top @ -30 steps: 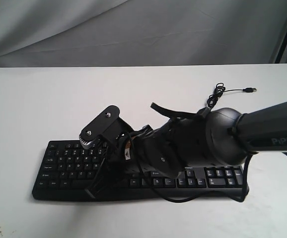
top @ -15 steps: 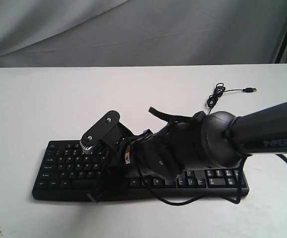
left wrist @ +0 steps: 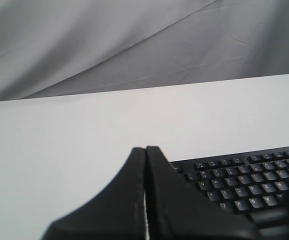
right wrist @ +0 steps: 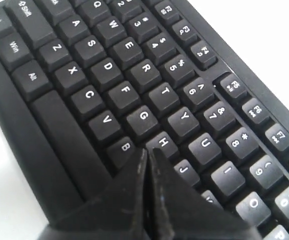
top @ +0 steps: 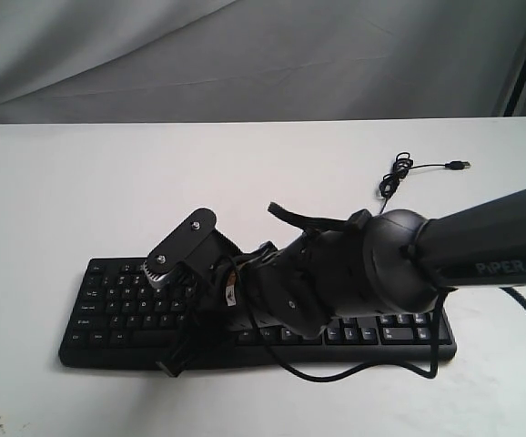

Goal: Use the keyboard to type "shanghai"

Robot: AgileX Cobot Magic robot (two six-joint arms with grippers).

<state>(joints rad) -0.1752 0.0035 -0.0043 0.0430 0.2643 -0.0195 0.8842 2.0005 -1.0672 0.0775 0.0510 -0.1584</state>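
Observation:
The black keyboard [top: 117, 309] lies on the white table, along its front. My right arm reaches across it from the right, and my right gripper [top: 172, 361] points down at the left-middle keys. In the right wrist view my right gripper [right wrist: 147, 151] is shut with nothing in it. Its tip sits close over the keyboard [right wrist: 129, 75], just beside the H key [right wrist: 163, 141] and the B key [right wrist: 123, 148]. Whether it touches a key I cannot tell. My left gripper [left wrist: 145, 148] is shut and empty, off the left end of the keyboard [left wrist: 234, 180]. The exterior view does not show it.
The keyboard's thin black USB cable [top: 398, 173] lies coiled on the table behind the right arm, with its plug [top: 460, 166] loose. A grey cloth backdrop [top: 245, 55] hangs behind the table. A black stand [top: 525, 55] rises at the far right.
My right arm has slid a little to the left and lower over the keyboard, bringing the gripper tip nearer the keys. The keyboard has not moved.

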